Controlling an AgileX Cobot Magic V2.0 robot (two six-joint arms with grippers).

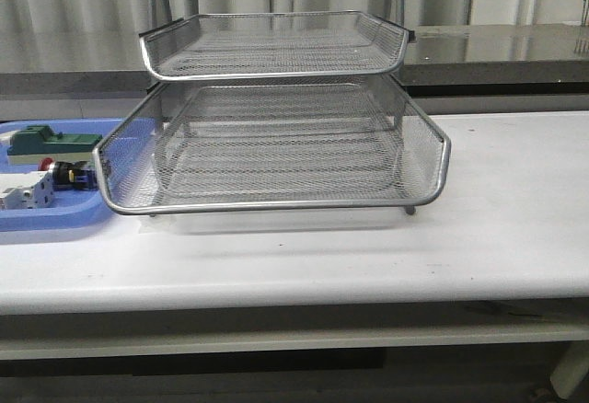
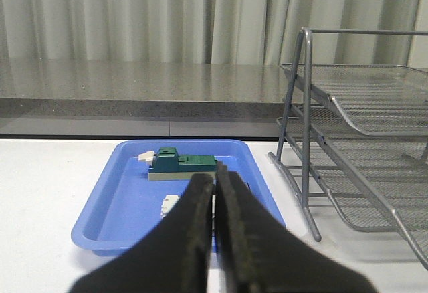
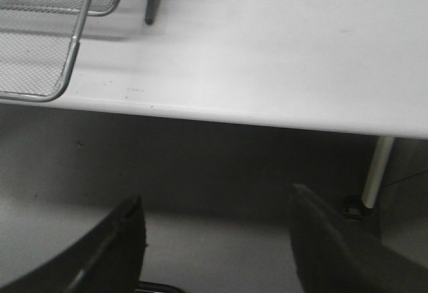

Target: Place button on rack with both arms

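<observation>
The button (image 1: 69, 175) lies on its side in the blue tray (image 1: 55, 221), red head to the left, between a green block (image 1: 41, 142) and a white breaker (image 1: 23, 191). The silver wire-mesh rack (image 1: 276, 136) stands mid-table, right of the tray. Neither arm shows in the front view. In the left wrist view my left gripper (image 2: 215, 180) is shut with nothing in it, held short of the tray (image 2: 107, 203); its fingers hide the button. My right gripper (image 3: 217, 206) is open and empty, held above table height, near the rack's corner (image 3: 70, 59).
The white table (image 1: 497, 228) runs right of the rack. A grey counter (image 1: 497, 49) and curtains stand behind. A table leg (image 3: 376, 172) shows beside the right gripper. The rack's frame post (image 2: 299, 119) stands close to the tray's side.
</observation>
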